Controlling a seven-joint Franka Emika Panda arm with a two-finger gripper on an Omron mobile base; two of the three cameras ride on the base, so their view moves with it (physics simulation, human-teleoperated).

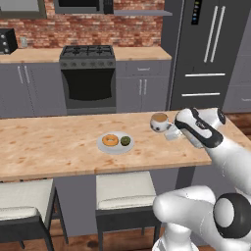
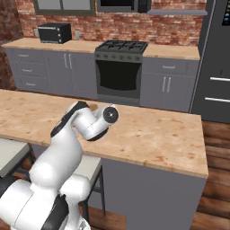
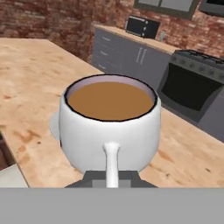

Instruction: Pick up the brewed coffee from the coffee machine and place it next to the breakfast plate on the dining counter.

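Claw [image 1: 168,131] closed on coffee mug [image 1: 159,122] handle, mug upright over the wooden surface [image 1: 59,147]. Doughnut plate [image 1: 115,142] near, at mug's 8 o'clock; nothing between them.

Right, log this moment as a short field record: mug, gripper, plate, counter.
mug: white mug full of light-brown coffee, upright, to the right of the plate
gripper: gripper shut on the mug's handle
plate: grey plate with doughnut and dark-green piece
counter: wooden dining counter, stools below
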